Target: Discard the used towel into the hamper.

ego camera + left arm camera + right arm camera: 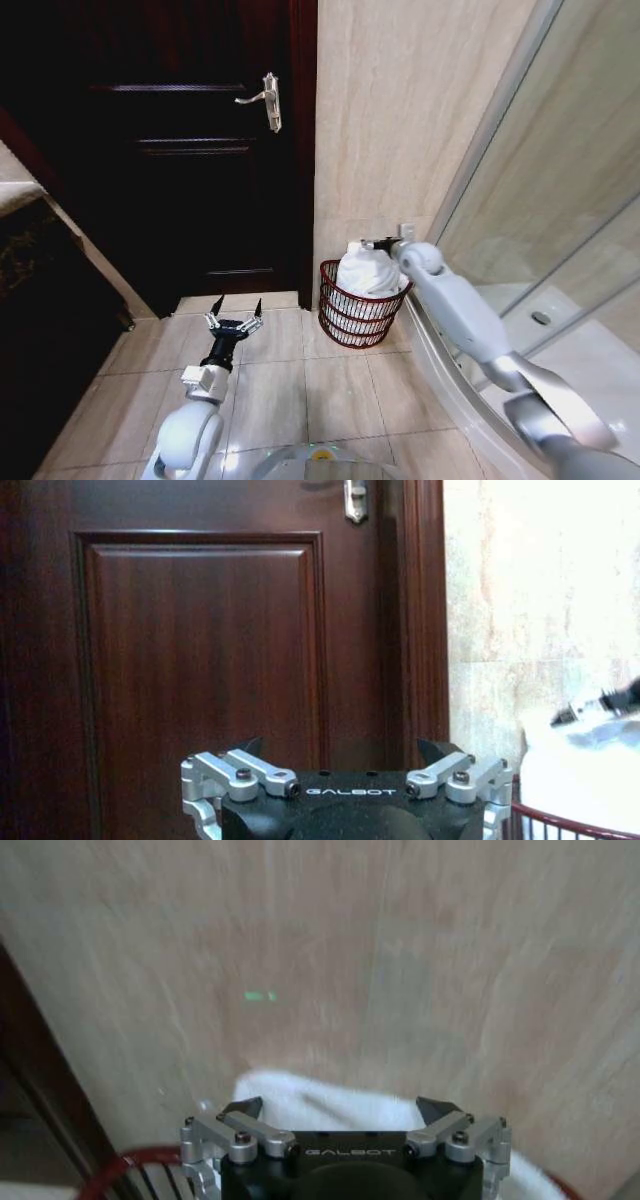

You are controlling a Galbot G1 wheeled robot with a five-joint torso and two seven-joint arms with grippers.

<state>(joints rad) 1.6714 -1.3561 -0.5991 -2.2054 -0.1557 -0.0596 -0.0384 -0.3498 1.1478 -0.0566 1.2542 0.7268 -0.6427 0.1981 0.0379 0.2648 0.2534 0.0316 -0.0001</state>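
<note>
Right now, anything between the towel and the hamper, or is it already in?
Nothing visible is in the way. The white towel already sits in the red hamper, heaped above its rim. The right tool is open just above the towel; the left tool is open, low by the door.

White towel (366, 270) heaped in red wire hamper (352, 316) by wall

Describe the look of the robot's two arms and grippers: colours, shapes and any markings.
Both arms are smooth, rounded, mostly white shells with bulging joints. The left gripper and right gripper share one design: a black body with white "GALBOT" lettering, silver metal linkages fastened with dark screws, and black pointed fingertips. No loose cables show.
</note>
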